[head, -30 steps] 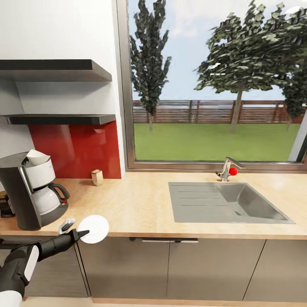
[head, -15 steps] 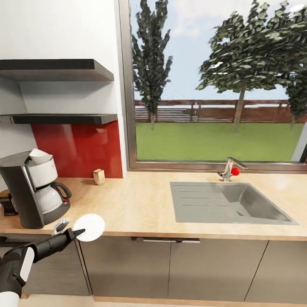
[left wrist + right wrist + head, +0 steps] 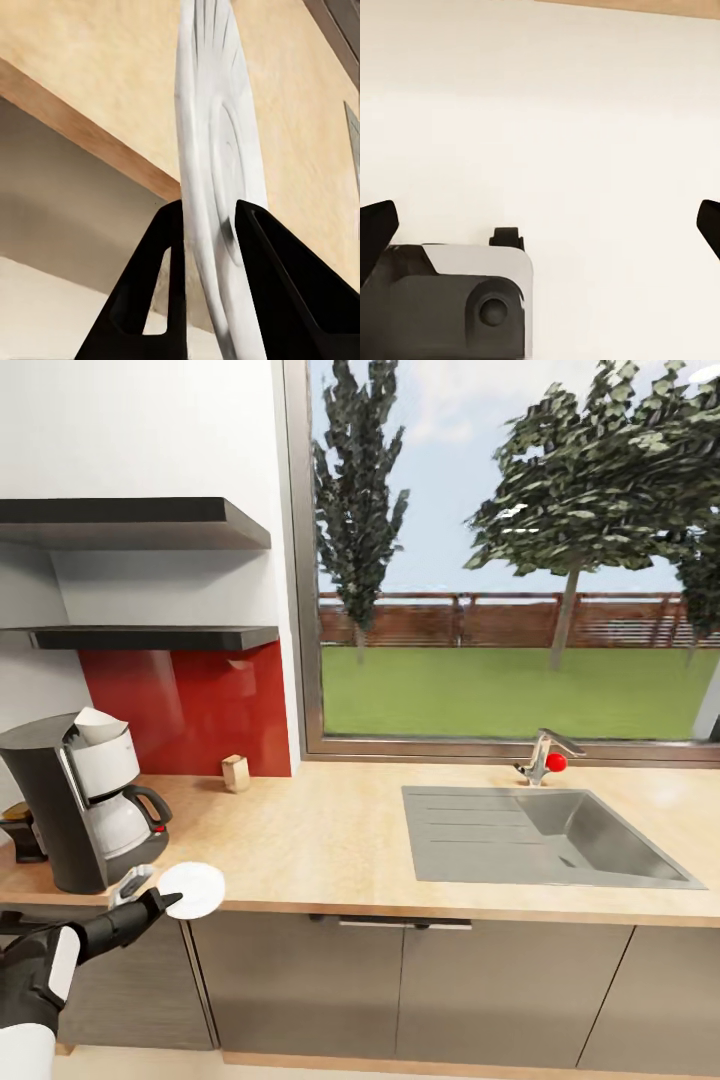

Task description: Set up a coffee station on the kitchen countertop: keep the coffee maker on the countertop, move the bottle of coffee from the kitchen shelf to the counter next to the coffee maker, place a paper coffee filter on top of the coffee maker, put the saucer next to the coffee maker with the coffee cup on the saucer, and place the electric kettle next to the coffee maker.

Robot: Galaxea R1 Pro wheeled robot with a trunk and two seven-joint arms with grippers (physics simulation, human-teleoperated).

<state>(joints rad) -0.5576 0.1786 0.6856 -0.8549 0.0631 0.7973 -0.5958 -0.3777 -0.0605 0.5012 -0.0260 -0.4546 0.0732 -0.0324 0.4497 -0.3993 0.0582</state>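
Note:
The coffee maker [image 3: 88,807] stands at the left end of the kitchen countertop [image 3: 320,840], with the white paper coffee filter [image 3: 97,726] on its top. My left gripper [image 3: 160,901] is shut on the rim of the white saucer [image 3: 192,889], held at the counter's front edge just right of the coffee maker. In the left wrist view the saucer [image 3: 214,165] stands edge-on between the black fingers [image 3: 161,292] of the gripper [image 3: 210,214]. The kitchen shelf [image 3: 150,637] is bare. My right gripper [image 3: 540,225] is open, over pale floor.
A small dark thing [image 3: 22,832] sits half hidden behind the coffee maker. A wooden block [image 3: 236,772] stands by the red backsplash. A steel sink [image 3: 540,840] with a faucet [image 3: 545,754] lies to the right. A thicker dark board [image 3: 130,523] hangs above the shelf.
The left gripper has carried the saucer leftward, closer to the coffee maker. The whole head view has shifted slightly, so the camera moved.

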